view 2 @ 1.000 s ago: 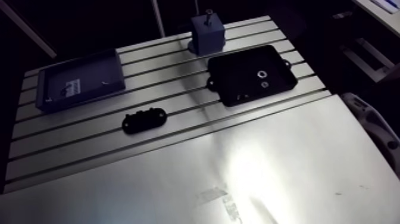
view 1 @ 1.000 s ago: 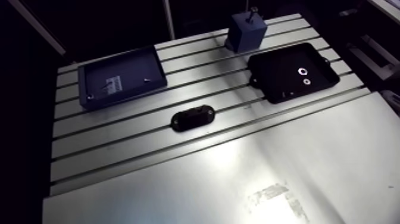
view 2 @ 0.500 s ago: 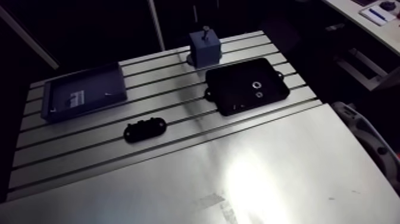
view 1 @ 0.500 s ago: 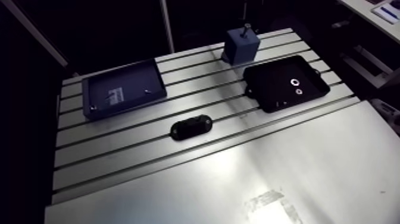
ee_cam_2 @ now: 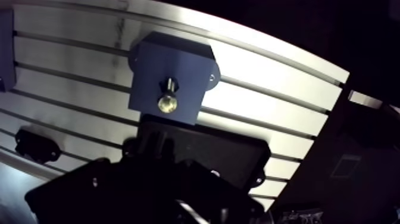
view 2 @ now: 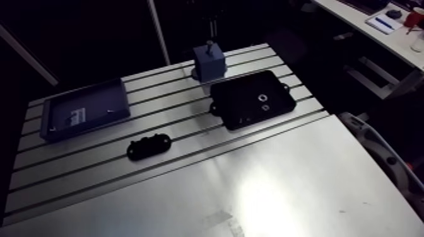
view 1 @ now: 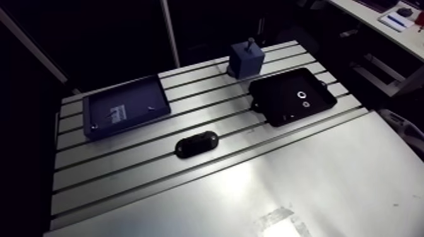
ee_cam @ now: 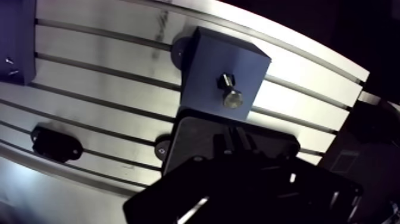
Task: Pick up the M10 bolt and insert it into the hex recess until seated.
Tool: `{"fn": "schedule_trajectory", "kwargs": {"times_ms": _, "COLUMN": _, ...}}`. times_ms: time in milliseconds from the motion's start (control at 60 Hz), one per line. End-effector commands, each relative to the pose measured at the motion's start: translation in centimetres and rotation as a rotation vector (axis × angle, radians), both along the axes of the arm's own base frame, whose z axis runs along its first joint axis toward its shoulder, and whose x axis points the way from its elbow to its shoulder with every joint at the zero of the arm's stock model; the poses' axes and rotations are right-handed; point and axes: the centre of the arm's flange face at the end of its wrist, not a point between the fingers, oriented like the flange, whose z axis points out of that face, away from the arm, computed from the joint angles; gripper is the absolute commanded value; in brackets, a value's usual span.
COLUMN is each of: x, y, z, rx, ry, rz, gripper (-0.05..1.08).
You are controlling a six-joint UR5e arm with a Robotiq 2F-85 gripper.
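Pincer (ee_cam: pixel 235 146) hung over the bench (view 1: pixel 328 183) as a dark mass in the wrist view, and I could not tell whether it was spread or pressed together; nothing showed in its grip. The bolt (ee_cam: pixel 231 95) stood upright in the top of a blue block (ee_cam: pixel 205 65), ahead of the pincer and apart from it. Just beside the block, under the pincer, lay a black tray (view 1: pixel 277 101) holding two small pale rings (view 1: pixel 302 94). A small black oblong part (view 1: pixel 197 144) sat mid-bench, and a blue tray (view 1: pixel 135 101) lay well apart on the far side. Which of these carried the hex recess could not be made out.

By my reading, no step was done: the bolt was not yet grasped. The descent, the pinch, the lift, the carry and the seating were all left.
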Motion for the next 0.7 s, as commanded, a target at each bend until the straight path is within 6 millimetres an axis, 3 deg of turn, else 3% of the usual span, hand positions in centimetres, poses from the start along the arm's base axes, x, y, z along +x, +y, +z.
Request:
{"fn": "schedule_trajectory", "kwargs": {"times_ms": 17, "x": -0.1, "y": 0.0, "z": -0.4, "rx": 0.007, "ry": 0.017, "rz": -0.028, "gripper": 1.02}}
{"fn": "schedule_trajectory", "kwargs": {"times_ms": 700, "x": -0.8, "y": -0.1, "z": -1.8, "rx": 0.016, "ry": 0.042, "rz": -0.034, "gripper": 1.03}}
